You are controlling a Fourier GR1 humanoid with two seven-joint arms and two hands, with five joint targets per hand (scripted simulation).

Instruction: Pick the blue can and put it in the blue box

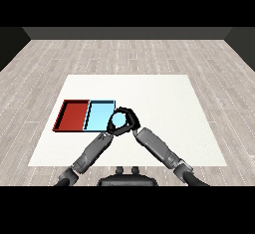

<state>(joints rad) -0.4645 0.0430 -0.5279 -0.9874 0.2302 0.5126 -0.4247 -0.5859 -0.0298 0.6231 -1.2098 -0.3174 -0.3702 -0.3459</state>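
The blue can shows as a pale blue patch ringed by black fingers, just at the right edge of the light blue tray. My right hand is curled round the can, reaching in from the lower right. My left hand sits directly below and left of the can, close against the right hand and partly hidden by it. I cannot tell whether the can rests on the table or hangs just above it.
The red tray lies to the left of the light blue tray, sharing a wall with it. Both trays hold nothing. White table stretches to the right and far side of the hands.
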